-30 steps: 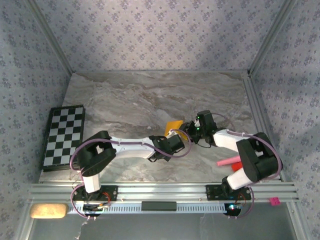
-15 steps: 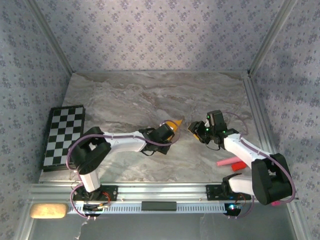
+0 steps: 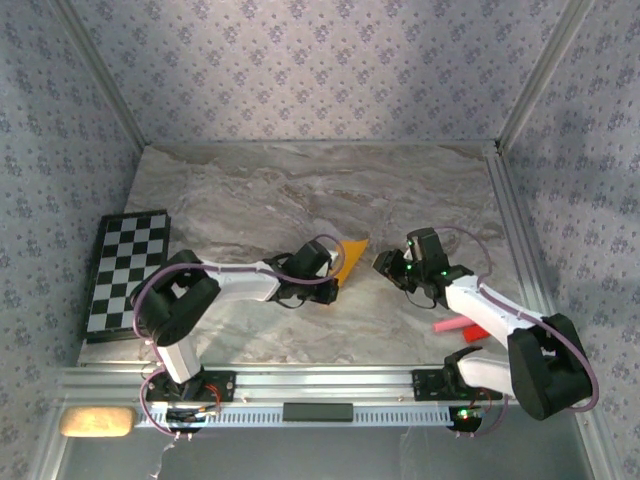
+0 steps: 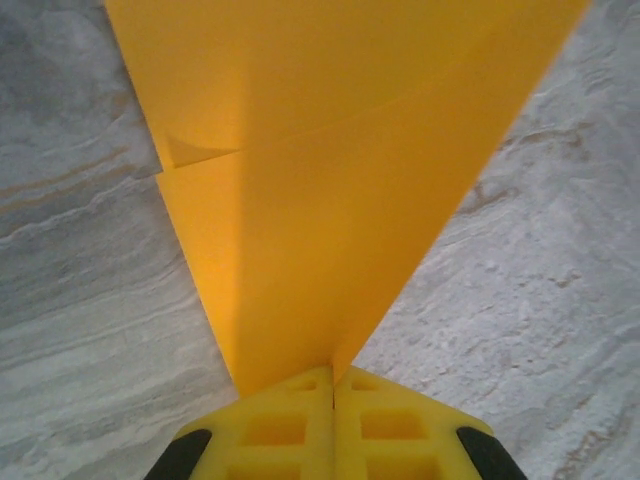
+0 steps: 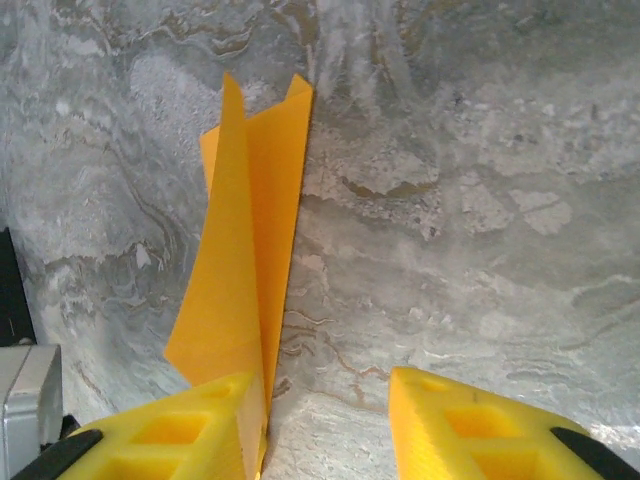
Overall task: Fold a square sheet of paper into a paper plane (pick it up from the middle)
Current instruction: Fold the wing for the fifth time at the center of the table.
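Marbled grey bench [image 3: 250,190] lies between wallpapered walls. Near its middle the two arms have drawn apart since a second ago, when both met over the paper. The left gripper [image 3: 333,268] now carries the folded orange-yellow paper [image 3: 349,257] alone, its fingers [image 4: 285,425] pressed together on a narrow tip while the creased sheet fans out ahead. The right gripper [image 3: 386,262] has backed toward the right edge. Its fingers [image 5: 470,420] stand apart with nothing between them, and the paper stands just beside one. I judge a fold just pressed and a regrip coming, with the plane unfinished. A chequered board [image 3: 125,272] lies at the left edge and a pink stick [image 3: 450,325] lies near the right arm's base; neither blocks the way.
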